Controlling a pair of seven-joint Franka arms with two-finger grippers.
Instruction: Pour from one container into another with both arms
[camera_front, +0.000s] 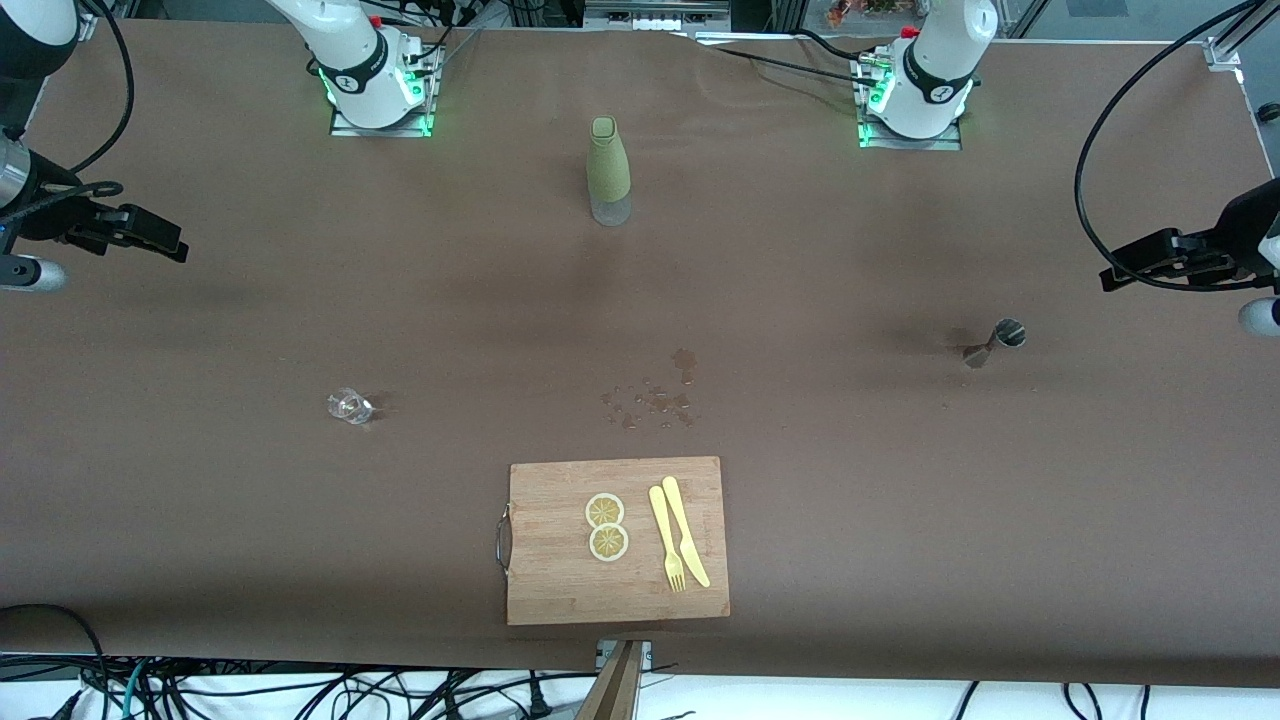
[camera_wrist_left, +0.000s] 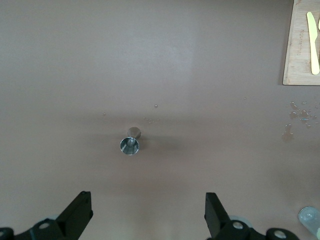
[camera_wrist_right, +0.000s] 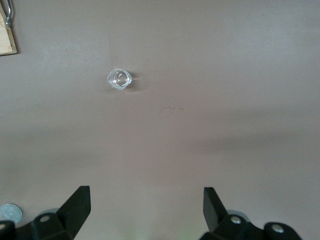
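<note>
Fingers of both grippers stand spread wide, gripping nothing, each arm parked at its table end. Cutting board (camera_front: 617, 540) lies nearest the front camera. Farther: clear glass (camera_front: 349, 405) upright under right gripper (camera_wrist_right: 143, 207); steel jigger (camera_front: 995, 341), apparently upright on its long axis, under left gripper (camera_wrist_left: 146, 212). Farthest: green bottle (camera_front: 608, 170), upright, presumably the reserve.

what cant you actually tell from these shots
- Whether the metal jigger holds liquid: too small in the front view, only glare in the left wrist view.
- Whether the small clear glass holds anything: transparent in both views.
- What the green bottle contains: opaque sleeve.
</note>
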